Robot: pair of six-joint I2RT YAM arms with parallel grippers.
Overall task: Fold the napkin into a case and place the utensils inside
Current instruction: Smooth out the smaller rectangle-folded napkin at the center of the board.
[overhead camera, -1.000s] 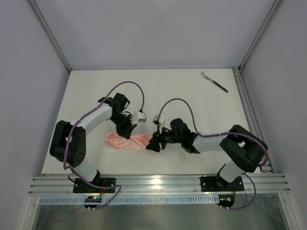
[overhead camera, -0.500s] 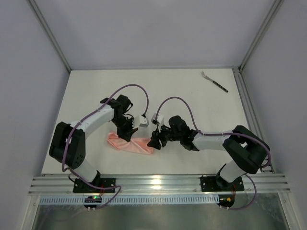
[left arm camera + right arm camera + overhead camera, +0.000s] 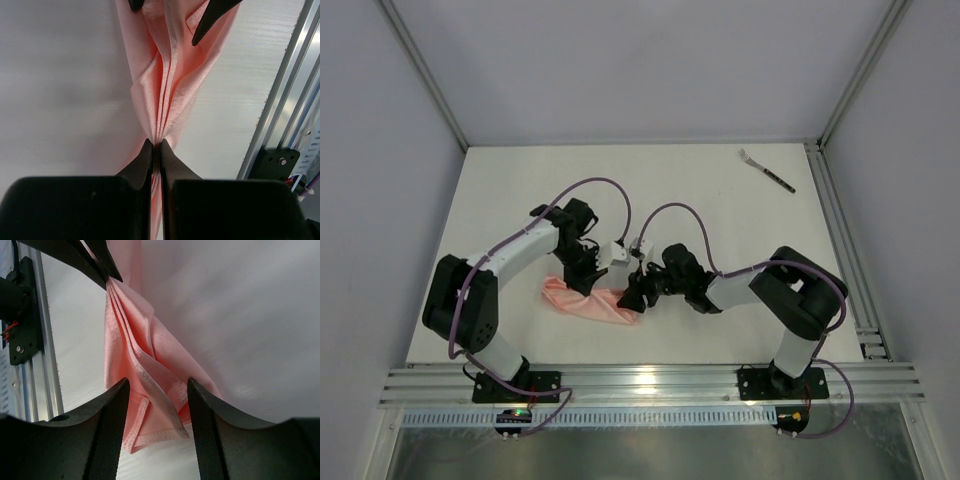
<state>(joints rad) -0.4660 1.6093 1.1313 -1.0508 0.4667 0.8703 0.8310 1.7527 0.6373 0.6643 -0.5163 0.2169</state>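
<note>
The salmon-pink napkin (image 3: 592,301) lies bunched into loose lengthwise folds near the table's front, between the two arms. My left gripper (image 3: 582,280) is shut on its gathered folds; the left wrist view shows the jaws (image 3: 156,145) pinching the pleated napkin (image 3: 170,90). My right gripper (image 3: 633,297) is open at the napkin's right end. In the right wrist view its fingers (image 3: 157,390) straddle the hemmed corner of the napkin (image 3: 135,350) without pinching it. The fork (image 3: 767,170), silvery head and dark handle, lies far off at the back right.
The aluminium rail (image 3: 650,380) runs along the table's front edge, close to the napkin, and shows in the left wrist view (image 3: 280,115). White walls enclose the table at the back and both sides. A frame rail (image 3: 835,230) borders the right side.
The right arm has moved left, closer to the left gripper. The napkin's right end has dropped from a stretched band to slack folds on the table. The left gripper has kept its hold.
</note>
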